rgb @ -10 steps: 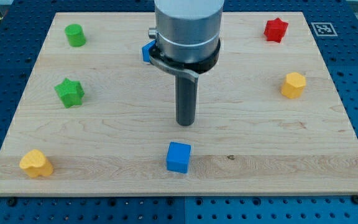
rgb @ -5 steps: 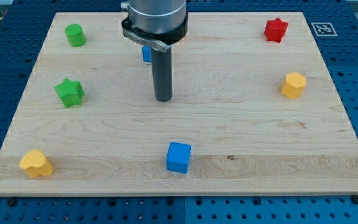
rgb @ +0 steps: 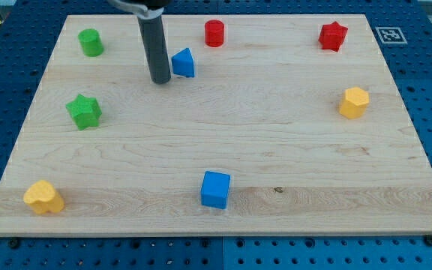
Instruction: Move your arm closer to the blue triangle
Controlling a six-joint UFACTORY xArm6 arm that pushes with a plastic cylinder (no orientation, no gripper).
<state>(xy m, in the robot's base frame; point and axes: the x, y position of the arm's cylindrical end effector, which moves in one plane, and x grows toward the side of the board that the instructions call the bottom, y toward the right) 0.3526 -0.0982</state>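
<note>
The blue triangle (rgb: 184,63) lies on the wooden board (rgb: 276,142) near the view's top, left of centre. My tip (rgb: 160,80) rests on the board just to the left of the triangle and slightly below it, a small gap apart. The dark rod rises from the tip to the view's top edge.
A red cylinder (rgb: 214,33) and a red star (rgb: 333,35) sit along the top. A green cylinder (rgb: 91,42) and a green star (rgb: 84,111) are at the left. A yellow block (rgb: 354,102) is at the right, another yellow block (rgb: 43,196) at bottom left, a blue cube (rgb: 216,189) at bottom centre.
My tip has moved up and to the left, from the board's middle to just beside the blue triangle. The arm's body has left the view, uncovering the red cylinder. No block has moved.
</note>
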